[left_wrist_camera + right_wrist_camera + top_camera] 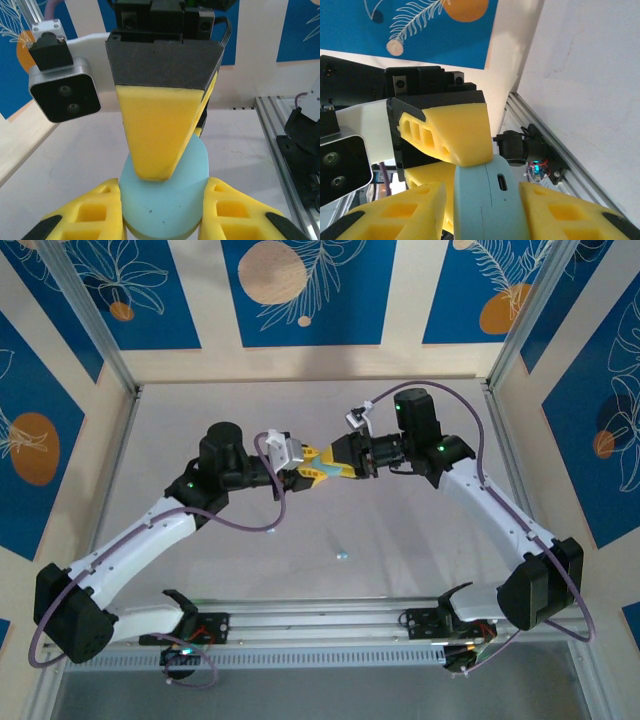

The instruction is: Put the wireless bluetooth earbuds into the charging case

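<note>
Mid-table, raised off the surface, both hands meet on one item.

1. My left gripper [162, 186]: jaws closed on the charging case [165, 207], with one yellow finger [85, 215] pressed to each side of its rounded outline. Held firm.

2. Charging case: light blue, smooth, lid shut. The left wrist view shows its broad face. The right wrist view shows it edge-on, with a seam line and a small dark charging port [501, 182].

3. My right gripper [482, 189]: comes in from the right, tip to tip with the left. Jaws part-way apart, one finger on each flat face of the case. One side shows a thin dark gap, and the other looks to be touching. I cannot tell whether this hand presses the case at all. In the left wrist view one of its fingertips lies over the upper face of the case.

4. Earbud [342, 555]: one tiny pale speck on the table, near side of the joined grippers and slightly right. It is apart from both hands and too small to show detail.

5. Table [441, 395]: pale grey, with an aluminium rail [320, 615] along the near edge where my two bases are bolted.

6. Backdrop panels [300, 290]: blue with white leaf outlines and orange discs, on the far wall and both sides.
</note>
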`<state>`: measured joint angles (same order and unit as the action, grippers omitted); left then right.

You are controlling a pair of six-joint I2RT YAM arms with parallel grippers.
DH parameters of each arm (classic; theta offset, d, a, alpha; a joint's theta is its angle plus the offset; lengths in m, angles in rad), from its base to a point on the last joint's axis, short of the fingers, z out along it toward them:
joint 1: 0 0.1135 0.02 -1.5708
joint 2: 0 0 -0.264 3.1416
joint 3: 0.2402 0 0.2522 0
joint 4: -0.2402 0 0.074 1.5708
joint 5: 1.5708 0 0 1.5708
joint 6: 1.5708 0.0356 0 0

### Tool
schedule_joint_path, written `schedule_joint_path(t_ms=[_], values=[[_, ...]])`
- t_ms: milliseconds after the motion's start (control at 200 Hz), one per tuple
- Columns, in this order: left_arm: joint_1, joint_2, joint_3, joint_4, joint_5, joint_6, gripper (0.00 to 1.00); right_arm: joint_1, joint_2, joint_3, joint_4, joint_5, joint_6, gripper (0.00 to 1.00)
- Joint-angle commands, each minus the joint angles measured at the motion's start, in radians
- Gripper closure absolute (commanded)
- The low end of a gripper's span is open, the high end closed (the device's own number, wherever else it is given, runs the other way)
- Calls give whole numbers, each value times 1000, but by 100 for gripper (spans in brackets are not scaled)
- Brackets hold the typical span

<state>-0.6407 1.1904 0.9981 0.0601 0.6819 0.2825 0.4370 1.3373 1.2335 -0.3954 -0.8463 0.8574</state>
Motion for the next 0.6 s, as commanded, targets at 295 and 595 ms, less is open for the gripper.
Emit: schedule_joint_path(t_ms=[295,595], values=[[-17,-8,62,-130,-48,76,81,5,-32,37,-168,16,-116,54],[-25,-17,59,-138,-80,83,71,-4,-37,9,-127,-17,-99,76]])
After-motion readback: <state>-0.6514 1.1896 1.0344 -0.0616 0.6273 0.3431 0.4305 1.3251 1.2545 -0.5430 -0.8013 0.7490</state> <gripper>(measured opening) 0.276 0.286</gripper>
